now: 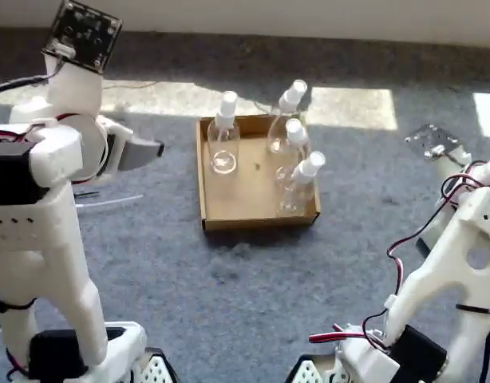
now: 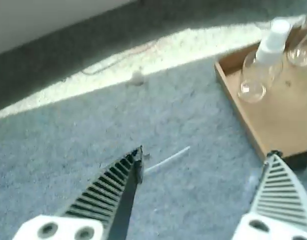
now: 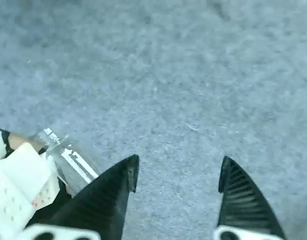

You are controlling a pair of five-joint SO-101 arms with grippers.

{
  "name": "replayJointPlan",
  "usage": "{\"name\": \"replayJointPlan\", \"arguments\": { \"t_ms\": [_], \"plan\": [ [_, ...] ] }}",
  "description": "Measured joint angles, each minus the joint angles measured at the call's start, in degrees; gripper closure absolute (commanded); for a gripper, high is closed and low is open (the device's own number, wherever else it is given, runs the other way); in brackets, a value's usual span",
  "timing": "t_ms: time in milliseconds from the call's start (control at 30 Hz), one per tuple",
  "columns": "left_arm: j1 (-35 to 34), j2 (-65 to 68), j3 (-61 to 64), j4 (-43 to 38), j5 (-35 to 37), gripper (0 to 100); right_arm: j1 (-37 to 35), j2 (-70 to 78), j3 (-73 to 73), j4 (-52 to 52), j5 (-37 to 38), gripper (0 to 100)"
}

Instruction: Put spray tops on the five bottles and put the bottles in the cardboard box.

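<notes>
The cardboard box [image 1: 229,203] lies on the grey carpet at mid-table, with several clear bottles standing in it, each with a white spray top, such as one bottle [image 1: 223,137] at its left wall and another [image 1: 299,185] at its front right. My left gripper [image 1: 145,150] hovers left of the box and is open [image 2: 206,152] with nothing in it, above a thin clear tube [image 2: 166,160] lying on the carpet. The box corner [image 2: 241,112] and a capped bottle [image 2: 258,70] appear beyond it. My right gripper [image 3: 179,161] is open over bare carpet. Another clear bottle [image 3: 68,159], with no visible top, lies beside it.
The thin tube [image 1: 109,201] lies left of the box near the left arm. Sunlit patches cross the carpet behind the box. The right arm [image 1: 456,239] stands at the right, well away from the box. Bare carpet spreads in front of the box.
</notes>
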Motion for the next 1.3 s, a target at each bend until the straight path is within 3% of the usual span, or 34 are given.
{"name": "replayJointPlan", "arguments": {
  "t_ms": [200,367,567,700,867,1067,1300],
  "plan": [
    [-2.8,-6.3,19.3,-0.7,-4.7,66,-0.1,0.0,16.1,0.0,7.6,77.7],
    [-3.1,-11.4,31.6,-6.3,-5.0,66,3.5,0.0,22.9,0.0,12.9,77.7],
    [-3.1,-14.8,38.2,-10.0,-5.0,66,11.7,0.0,27.1,0.0,25.7,77.7],
    [-3.1,-14.9,38.5,-10.4,-5.0,66,15.3,0.0,28.0,-0.1,30.0,77.7],
    [-3.0,-14.9,38.5,-10.4,-5.0,66,18.3,0.0,30.0,-5.9,30.8,77.7],
    [-3.0,-14.9,38.5,-10.4,-5.0,66,19.3,-1.4,41.5,-22.0,30.5,77.7],
    [-2.9,-14.9,38.9,-10.4,-5.0,66,19.3,-0.2,48.4,-41.8,14.3,77.7]
  ]
}}
